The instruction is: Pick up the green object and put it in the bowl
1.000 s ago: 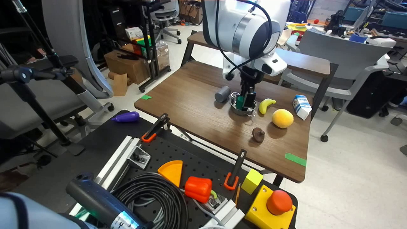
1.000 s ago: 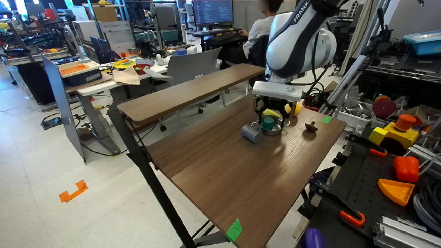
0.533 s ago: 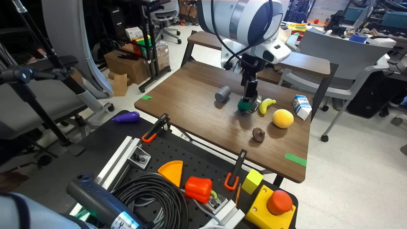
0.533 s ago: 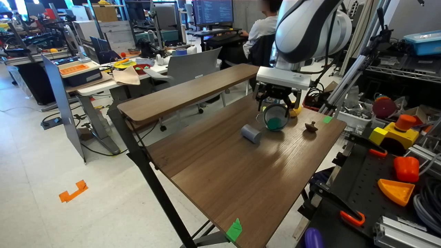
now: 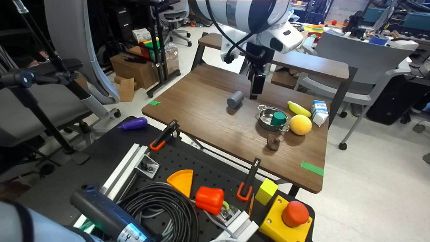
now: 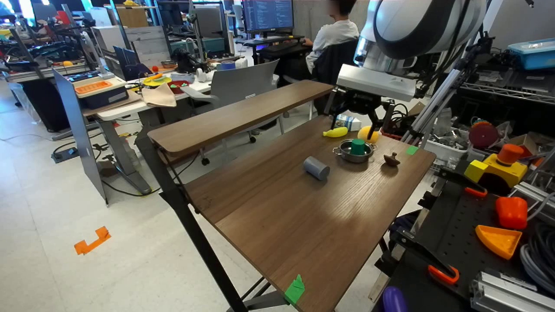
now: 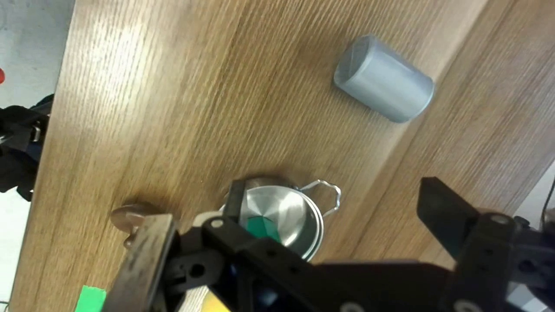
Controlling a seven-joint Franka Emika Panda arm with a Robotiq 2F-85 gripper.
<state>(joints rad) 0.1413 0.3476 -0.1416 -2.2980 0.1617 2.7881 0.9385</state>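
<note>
Inside the shiny bowl (image 6: 353, 159) sits a squat green cylinder (image 6: 357, 147), jaws spread wide

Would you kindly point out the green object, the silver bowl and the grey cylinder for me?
Green object (image 6: 357, 148), in an exterior view: its facing side.
Silver bowl (image 7: 291, 212), in the wrist view: its bare inside.
Grey cylinder (image 7: 384, 79), in the wrist view: its curved side.

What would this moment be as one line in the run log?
Green object: standing inside bowl; tool: open, empty, apart from both; grey cylinder: lying on table; status: placement looks complete
</note>
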